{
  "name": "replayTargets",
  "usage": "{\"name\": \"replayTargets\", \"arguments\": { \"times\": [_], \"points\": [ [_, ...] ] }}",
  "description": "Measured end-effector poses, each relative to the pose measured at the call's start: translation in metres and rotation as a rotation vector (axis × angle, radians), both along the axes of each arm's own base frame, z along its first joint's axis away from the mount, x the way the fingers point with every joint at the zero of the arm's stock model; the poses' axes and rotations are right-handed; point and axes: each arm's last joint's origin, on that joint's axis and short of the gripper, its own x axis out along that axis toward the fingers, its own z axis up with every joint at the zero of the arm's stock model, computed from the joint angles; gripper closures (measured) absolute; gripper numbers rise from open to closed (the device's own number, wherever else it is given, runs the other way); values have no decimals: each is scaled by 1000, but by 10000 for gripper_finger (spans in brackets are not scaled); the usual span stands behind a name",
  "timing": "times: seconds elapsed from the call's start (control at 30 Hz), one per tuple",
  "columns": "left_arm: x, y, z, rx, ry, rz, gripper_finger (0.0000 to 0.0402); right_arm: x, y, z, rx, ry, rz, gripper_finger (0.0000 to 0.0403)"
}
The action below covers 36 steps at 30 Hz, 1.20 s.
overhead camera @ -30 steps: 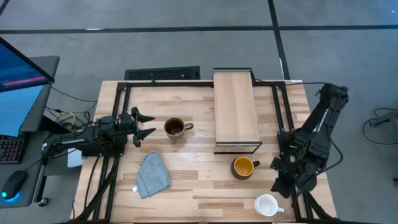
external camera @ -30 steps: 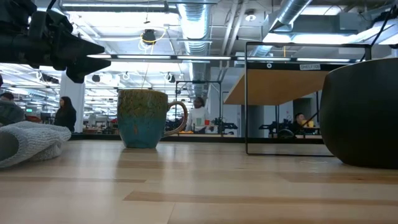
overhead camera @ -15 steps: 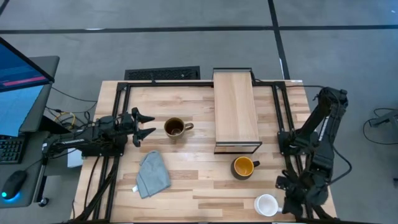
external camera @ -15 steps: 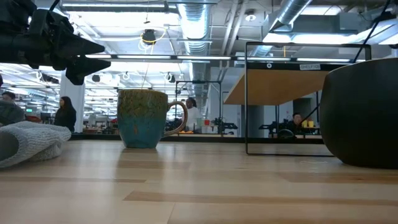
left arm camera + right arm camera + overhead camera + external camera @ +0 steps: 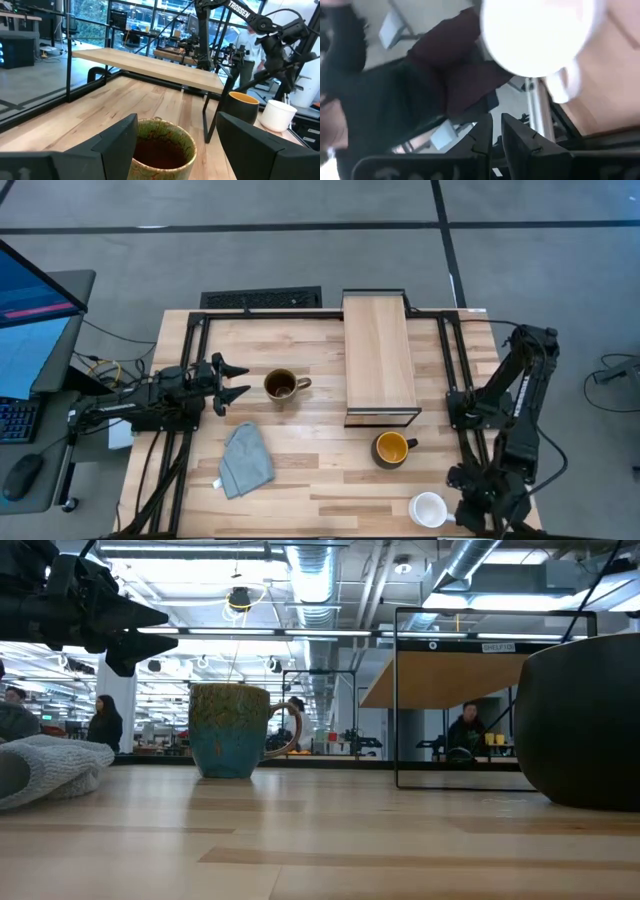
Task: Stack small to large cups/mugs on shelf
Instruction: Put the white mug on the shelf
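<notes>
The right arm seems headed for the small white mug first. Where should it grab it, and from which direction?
Probably by the rim, coming straight down. The white mug stands upright and open-topped near the table's front right corner, its handle toward the right edge beside the right hand. One finger inside and one outside the wall, away from the handle, looks best. The yellow-lined mug stands well apart.

Three upright mugs stand on the table: olive-brown (image 5: 281,386), dark yellow-lined (image 5: 392,448), white (image 5: 429,509); shelf (image 5: 378,355) bare.

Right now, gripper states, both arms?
Left gripper: open, empty, just short of the olive-brown mug.
Right gripper: shut, empty, beside the white mug.
</notes>
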Motion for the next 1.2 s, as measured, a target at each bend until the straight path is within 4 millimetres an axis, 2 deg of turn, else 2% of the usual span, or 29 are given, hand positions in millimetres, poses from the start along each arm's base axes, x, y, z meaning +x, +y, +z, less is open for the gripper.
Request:
{"name": "replayTargets", "arguments": {
  "times": [0.2,0.43,0.53,0.77,0.87,1.03,1.2],
  "points": [
    [0,0,0,0,0,0,141,1,-9,-8,-70,144,-96,341],
    [0,0,0,0,0,0,141,2,-10,-9,-92,117,-61,334],
    [0,0,0,-14,-3,-1,141,4,-11,-9,-96,106,-54,312],
    [0,0,0,-12,-3,0,141,12,-13,-8,-108,71,-41,228],
    [0,0,0,-11,-2,-1,141,15,-14,-8,-101,67,-56,204],
    [0,0,0,-11,-3,-1,141,22,-17,-8,-140,3,11,182],
    [0,0,0,-10,-2,-1,141,31,-23,-10,-175,-2,-5,180]
  ]
}}
